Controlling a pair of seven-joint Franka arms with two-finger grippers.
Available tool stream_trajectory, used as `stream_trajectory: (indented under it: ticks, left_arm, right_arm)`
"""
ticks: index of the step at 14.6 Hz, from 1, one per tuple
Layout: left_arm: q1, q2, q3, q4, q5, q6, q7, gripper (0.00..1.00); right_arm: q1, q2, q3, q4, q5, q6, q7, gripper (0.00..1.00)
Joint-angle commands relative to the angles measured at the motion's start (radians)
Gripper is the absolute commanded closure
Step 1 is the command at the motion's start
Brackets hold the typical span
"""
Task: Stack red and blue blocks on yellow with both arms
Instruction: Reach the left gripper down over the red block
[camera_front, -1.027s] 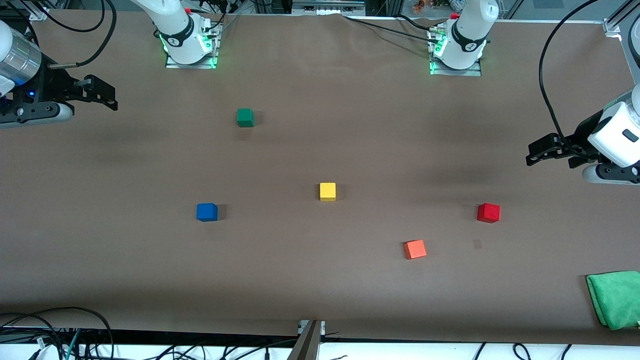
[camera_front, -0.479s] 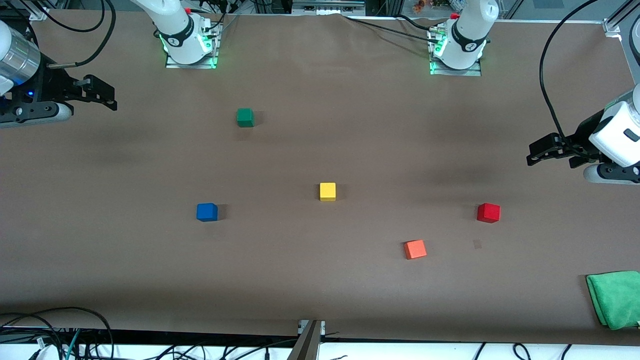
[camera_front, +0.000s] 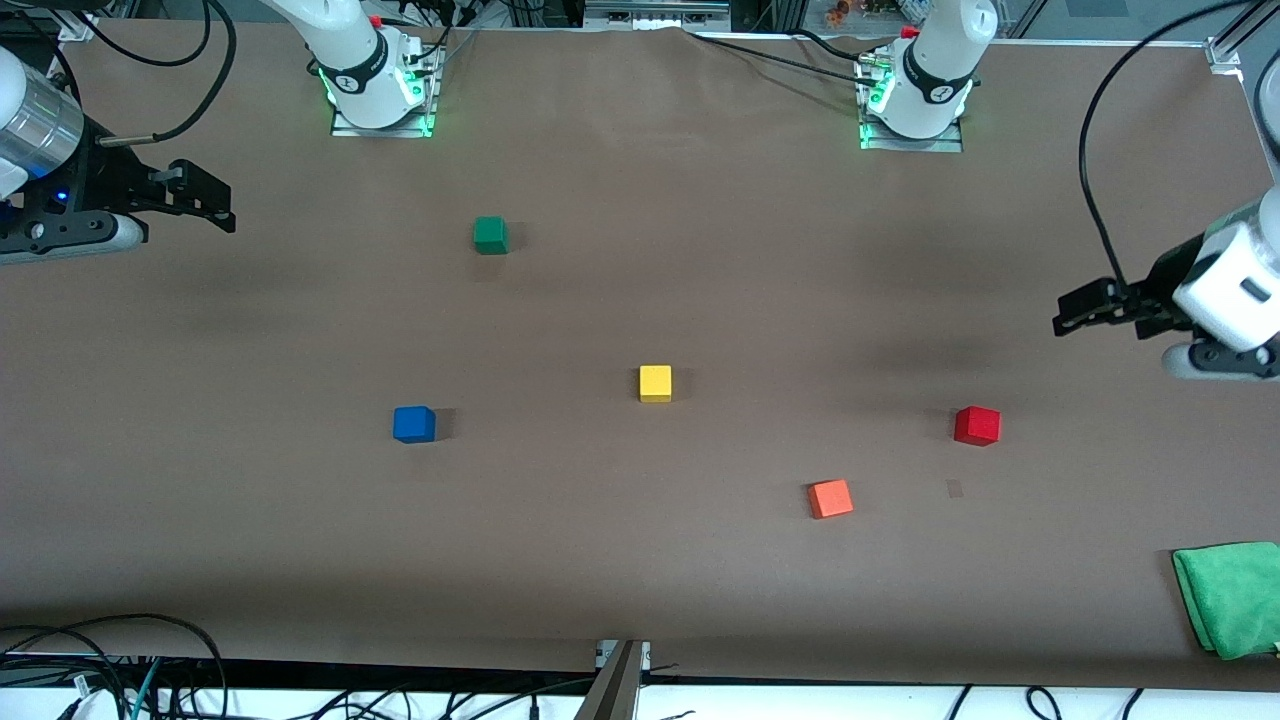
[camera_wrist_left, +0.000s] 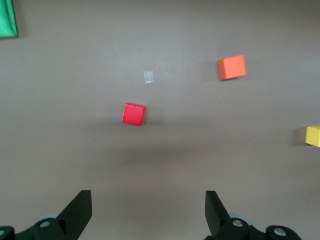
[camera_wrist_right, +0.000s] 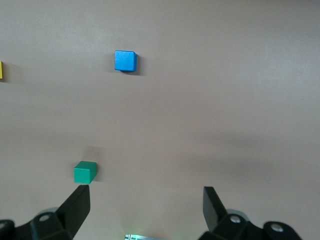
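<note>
A wide brown worktop (camera_front: 640, 560) carries five small cubes, well apart. The left claw (camera_front: 1080, 312) hangs spread wide and empty over the left arm's end; the right claw (camera_front: 205, 200) likewise over the right arm's end. The yellow cube (camera_front: 655, 383) sits mid-worktop, the blue cube (camera_front: 414, 424) toward the right arm's end, the red cube (camera_front: 977, 425) toward the left arm's. They look light, rigid and matte; pinching two opposite flat faces should hold well.

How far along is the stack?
Nothing stacked yet: the yellow cube sits bare, the red cube and blue cube apart on the table. Both end effectors, left and right, are open, empty, over their table ends. Both picks remain.
</note>
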Motion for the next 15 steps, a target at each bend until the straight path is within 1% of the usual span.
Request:
stream_trajectory:
  ticks: [1, 6, 9, 12, 15]
  left_arm:
    - [0.013, 0.096, -0.001, 0.018, -0.007, 0.019, 0.021, 0.00]
    - [0.035, 0.226, -0.001, 0.018, -0.006, 0.155, 0.104, 0.00]
    - [0.041, 0.291, -0.001, 0.010, 0.068, 0.229, 0.161, 0.00]
    - [0.063, 0.344, -0.001, 0.005, 0.071, 0.293, 0.175, 0.00]
    - [0.063, 0.381, -0.001, -0.057, 0.070, 0.440, 0.173, 0.00]
  right_arm:
    - [-0.001, 0.008, 0.002, 0.021, -0.004, -0.006, -0.006, 0.00]
    - [-0.001, 0.017, 0.004, 0.041, -0.017, 0.000, 0.001, 0.00]
    - [-0.003, 0.026, 0.002, 0.042, -0.015, 0.002, 0.007, 0.00]
    - [-0.006, 0.035, 0.002, 0.041, -0.009, 0.017, -0.003, 0.00]
    - [-0.007, 0.057, 0.002, 0.041, -0.015, 0.017, -0.006, 0.00]
